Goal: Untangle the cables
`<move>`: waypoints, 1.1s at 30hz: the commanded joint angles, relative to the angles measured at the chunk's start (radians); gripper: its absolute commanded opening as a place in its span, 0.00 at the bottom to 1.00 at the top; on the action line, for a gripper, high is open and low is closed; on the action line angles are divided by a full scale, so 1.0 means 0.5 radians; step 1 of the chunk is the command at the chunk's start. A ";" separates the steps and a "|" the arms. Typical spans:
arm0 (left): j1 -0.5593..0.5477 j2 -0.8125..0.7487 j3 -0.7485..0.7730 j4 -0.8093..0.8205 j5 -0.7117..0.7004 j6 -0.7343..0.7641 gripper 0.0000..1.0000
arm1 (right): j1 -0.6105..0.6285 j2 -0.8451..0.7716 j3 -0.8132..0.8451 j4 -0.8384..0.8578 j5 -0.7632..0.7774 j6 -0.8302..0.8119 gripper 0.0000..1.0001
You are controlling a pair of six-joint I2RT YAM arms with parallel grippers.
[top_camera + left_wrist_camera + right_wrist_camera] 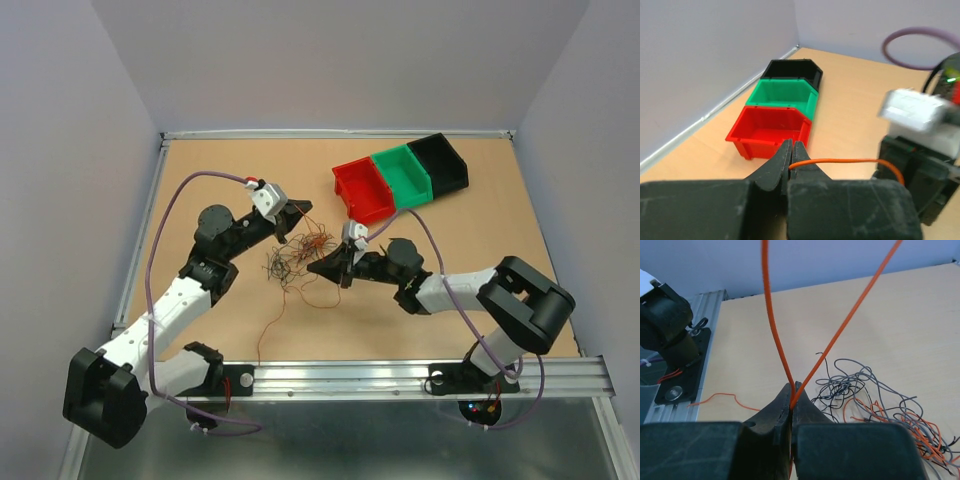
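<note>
Where the cables [293, 258] lie heaped on the table [480, 250], they sit to the near-left of the red bin [365, 190], well apart from it. They are hair-thin, curly wires, black, red-orange and a dull shade that could be grey or green, looped loosely through one another. One red-orange end trails out of the heap, away from the red bin and towards the table's near edge.

The left gripper [303, 208] hangs left of the red bin, at the heap's far side. Its jaws are pressed together on an orange cable [840, 160] that runs out sideways from between them in a shallow arc.

The right gripper [315, 268] is nearer than the red bin, at the heap's right edge. Its jaws are also clamped tight, pinching an orange cable [772, 325] whose two runs rise from the tips in a narrow V. Whether both grippers hold the same cable cannot be told.

A green bin [403, 172] touches the red bin's right side, and a black bin [440, 160] follows in the same row.
</note>
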 commanded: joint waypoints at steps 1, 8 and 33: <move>0.066 0.054 0.080 0.172 -0.271 -0.072 0.00 | -0.002 -0.163 -0.194 0.094 -0.057 0.043 0.01; 0.097 0.458 0.353 -0.146 -0.391 -0.017 0.00 | -0.002 -0.496 -0.265 0.094 -0.241 0.159 0.01; 0.170 0.824 0.660 -0.536 -0.412 0.014 0.44 | -0.002 -1.025 0.072 -0.084 0.271 0.211 0.01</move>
